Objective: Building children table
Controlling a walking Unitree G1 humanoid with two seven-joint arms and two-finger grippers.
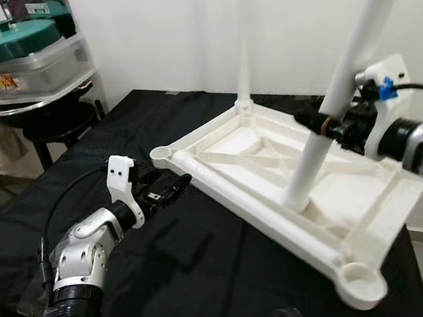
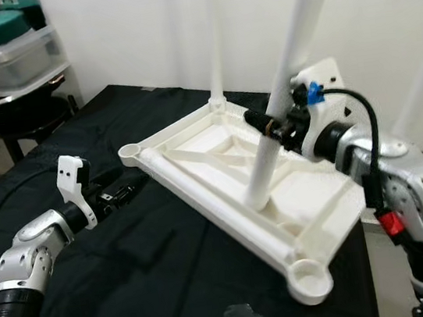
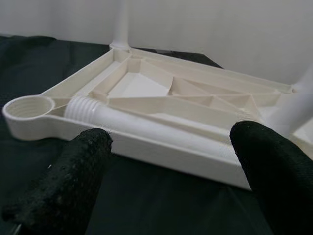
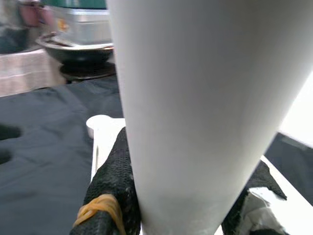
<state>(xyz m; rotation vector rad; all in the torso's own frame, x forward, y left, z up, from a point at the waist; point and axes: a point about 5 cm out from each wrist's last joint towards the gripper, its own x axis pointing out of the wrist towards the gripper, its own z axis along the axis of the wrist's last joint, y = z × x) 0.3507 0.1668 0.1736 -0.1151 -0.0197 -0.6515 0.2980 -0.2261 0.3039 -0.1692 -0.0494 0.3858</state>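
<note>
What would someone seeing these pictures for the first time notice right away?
The big white tabletop lies upside down on the black-covered table, ribs showing, one leg already standing at its far corner. The right gripper is shut on a second white table leg, held tilted with its lower end down inside the frame. The left gripper waits open by the tabletop's near-left edge, where a third leg lies flat.

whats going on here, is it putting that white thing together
Yes. The robot is assembling a white plastic children's table, whose tabletop lies upside down on a black cloth. The right gripper is shut on a table leg, tilted, its lower end on the underside. One upright leg stands at the far corner. The left gripper is open beside a loose leg lying along the near edge.
</note>
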